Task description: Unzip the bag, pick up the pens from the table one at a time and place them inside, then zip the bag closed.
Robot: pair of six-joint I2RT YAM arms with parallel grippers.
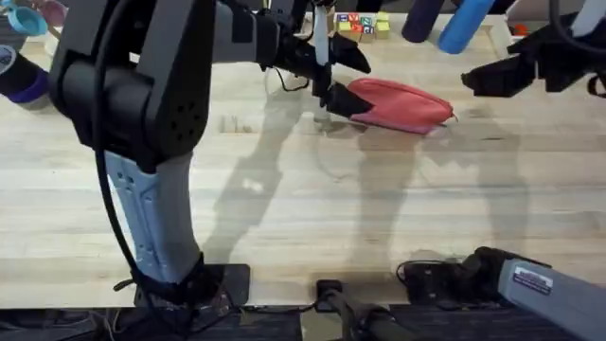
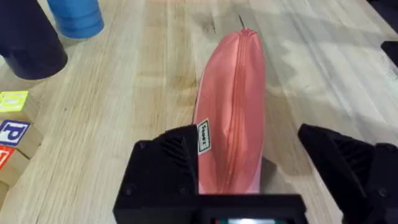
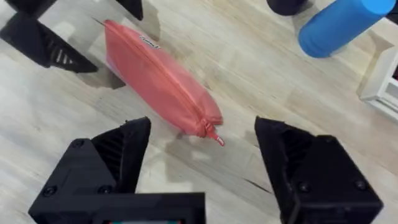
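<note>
The coral-pink bag (image 1: 402,105) lies on the light-wood table (image 1: 284,199) at the far middle, its zipper (image 2: 238,93) shut along the top. My left gripper (image 1: 338,79) is open and straddles the bag's left end, with one black finger (image 2: 166,167) close against the fabric and the other standing apart. My right gripper (image 1: 488,74) hovers open off the bag's right end, above the table. In the right wrist view the bag (image 3: 158,78) lies ahead of the open right gripper (image 3: 205,165), its zipper pull (image 3: 215,137) pointing toward the fingers. The pens are out of view.
A blue cylinder (image 1: 464,24) and a dark cylinder (image 1: 421,19) stand behind the bag at the back edge. Coloured letter blocks (image 1: 360,24) sit behind the left gripper. A dark purple object (image 1: 21,80) is at the far left. Bare wood spreads across the near half of the table.
</note>
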